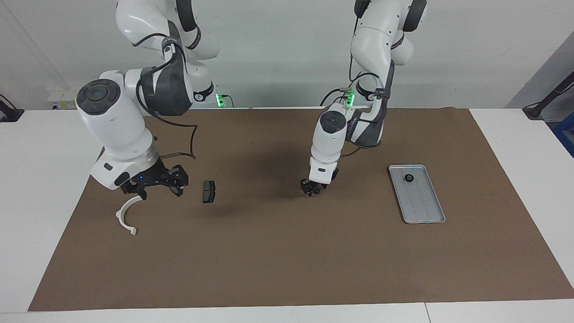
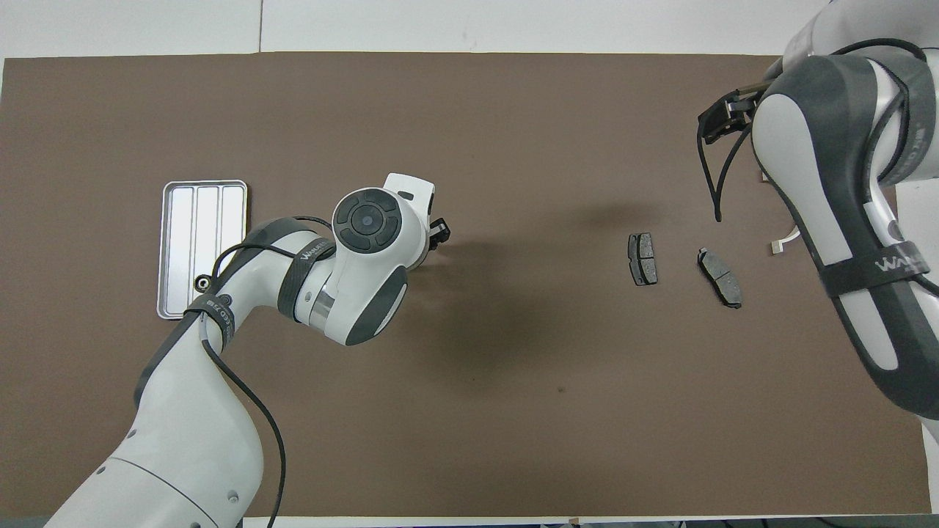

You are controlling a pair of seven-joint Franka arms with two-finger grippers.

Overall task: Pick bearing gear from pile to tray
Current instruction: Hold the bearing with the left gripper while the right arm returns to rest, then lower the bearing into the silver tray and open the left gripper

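Bearing gear, 1 tiny black round part [image 1: 409, 178], already lies in the shallow silver-grey metal tray [image 1: 423, 211], well apart from both jaws. Left gripper [image 1: 309, 189]: jaw state unclear, low over the brown mat [image 1: 287, 260]. Right gripper [image 1: 154, 185]: spread high above the mat, not yet down over the white half-ring bracket [image 1: 125, 215].

Your facing camera sits high across the table, looking at both arm bases. Your overhead one looks steeply down from the robots' end. Both share the brown mat [image 1: 287, 251], tray [image 1: 423, 217], brake pads [image 2: 643, 258].
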